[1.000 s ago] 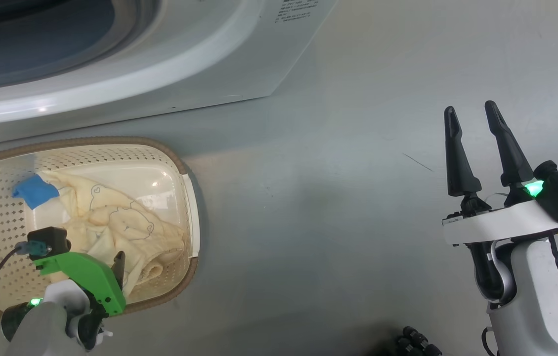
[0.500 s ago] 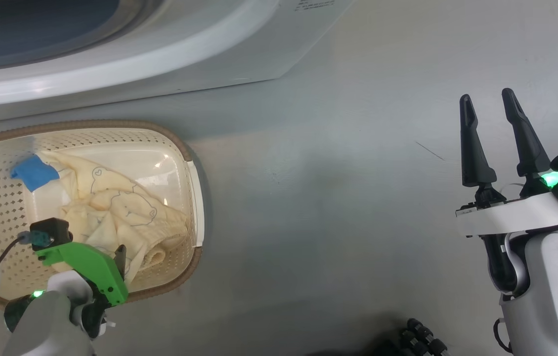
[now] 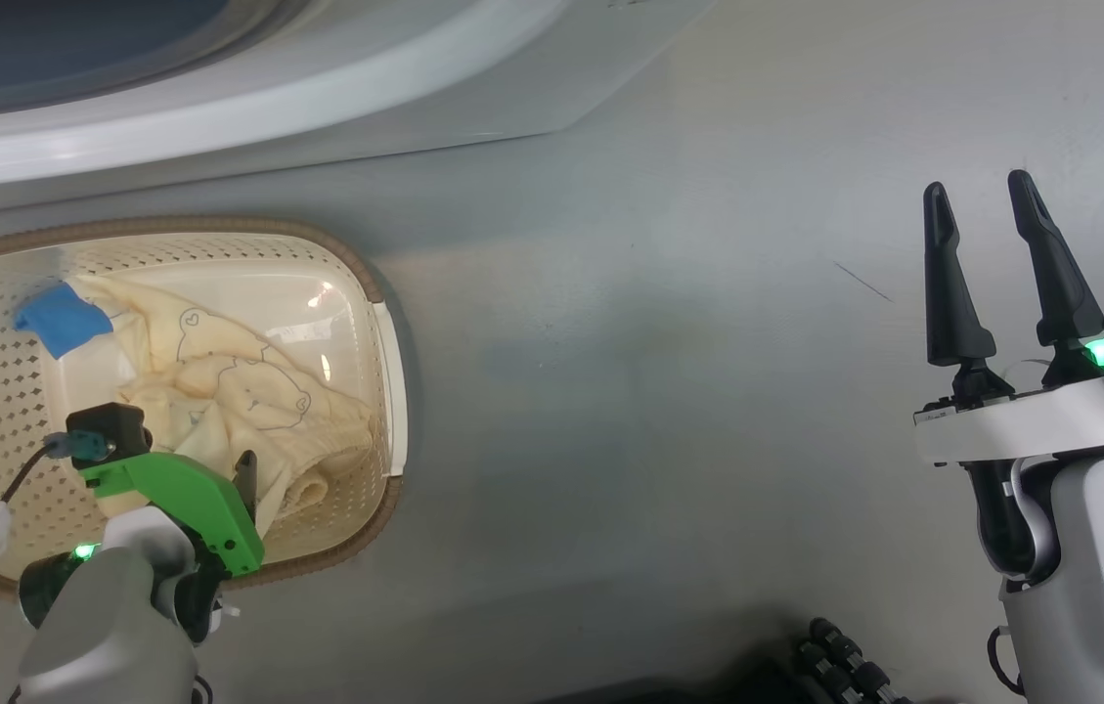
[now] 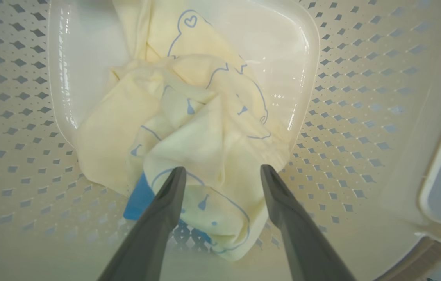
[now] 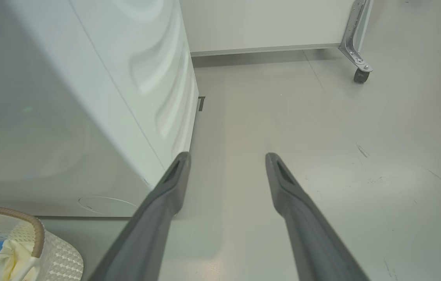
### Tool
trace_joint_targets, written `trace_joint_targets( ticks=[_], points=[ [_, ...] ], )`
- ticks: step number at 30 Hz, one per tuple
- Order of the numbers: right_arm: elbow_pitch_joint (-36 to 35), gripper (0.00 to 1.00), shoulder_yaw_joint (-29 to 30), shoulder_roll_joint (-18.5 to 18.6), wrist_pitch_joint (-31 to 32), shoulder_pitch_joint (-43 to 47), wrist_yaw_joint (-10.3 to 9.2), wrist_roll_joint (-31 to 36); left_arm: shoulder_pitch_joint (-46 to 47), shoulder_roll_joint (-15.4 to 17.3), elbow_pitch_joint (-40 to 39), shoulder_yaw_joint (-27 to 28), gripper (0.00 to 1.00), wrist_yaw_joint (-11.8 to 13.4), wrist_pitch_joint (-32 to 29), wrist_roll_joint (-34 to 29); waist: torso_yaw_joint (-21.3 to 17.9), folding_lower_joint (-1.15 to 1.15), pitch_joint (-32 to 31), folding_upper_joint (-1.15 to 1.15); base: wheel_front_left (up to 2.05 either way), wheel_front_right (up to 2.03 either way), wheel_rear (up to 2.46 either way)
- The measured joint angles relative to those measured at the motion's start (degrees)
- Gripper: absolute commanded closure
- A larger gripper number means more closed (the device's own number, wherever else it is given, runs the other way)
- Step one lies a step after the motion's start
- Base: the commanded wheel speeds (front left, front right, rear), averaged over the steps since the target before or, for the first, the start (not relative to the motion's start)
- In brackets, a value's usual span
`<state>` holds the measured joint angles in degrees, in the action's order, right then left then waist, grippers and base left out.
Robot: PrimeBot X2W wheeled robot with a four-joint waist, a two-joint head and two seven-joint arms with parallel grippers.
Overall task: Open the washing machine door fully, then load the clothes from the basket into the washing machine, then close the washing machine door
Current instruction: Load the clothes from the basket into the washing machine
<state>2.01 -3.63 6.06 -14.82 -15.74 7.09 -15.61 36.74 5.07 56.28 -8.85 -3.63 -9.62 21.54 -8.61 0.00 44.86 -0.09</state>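
The cream basket (image 3: 385, 372) sits on the floor in front of the washing machine (image 3: 473, 88). Cream-yellow clothes (image 3: 248, 401) with a blue cuff (image 3: 63, 318) lie bunched in it. My left gripper (image 4: 223, 168) reaches down into the basket, open, its fingers either side of a fold of the clothes (image 4: 189, 128); I cannot tell if they touch. In the head view one dark finger (image 3: 245, 484) shows beside the green wrist mount. My right gripper (image 3: 976, 181) hangs open and empty over bare floor at the right. The washing machine door is out of view.
The washer's side panel (image 5: 87, 97) stands left of my right gripper (image 5: 227, 154). A castor leg (image 5: 359, 70) and a white wall base lie beyond. The basket's white handle (image 4: 439, 164) is to the right of my left fingers. Grey floor spreads between basket and right arm.
The head view has shifted, so washer and basket sit higher in the picture. My left gripper stays over the clothes in the basket. Both grippers stay open.
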Motion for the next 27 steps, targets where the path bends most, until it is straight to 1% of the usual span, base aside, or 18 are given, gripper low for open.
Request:
trace_joint_targets(
  ticks=[13, 27],
  points=[
    [-0.49, 0.0, 0.3, 0.94, 0.0, 0.01, 0.0, 0.54, 1.85, -0.45, 4.03, -0.35, 0.0, -0.25, 2.6, -0.4, 0.14, 0.0, 0.62, 0.0, 0.0, 0.0, 0.0],
    [-1.77, 0.0, 0.85, 1.52, 0.0, 0.01, 0.0, 0.58, 6.84, -0.67, 6.44, -0.24, 0.0, -0.24, 5.19, -0.42, 0.38, 0.0, 3.6, 0.0, 0.0, 0.0, 0.0]
  ],
)
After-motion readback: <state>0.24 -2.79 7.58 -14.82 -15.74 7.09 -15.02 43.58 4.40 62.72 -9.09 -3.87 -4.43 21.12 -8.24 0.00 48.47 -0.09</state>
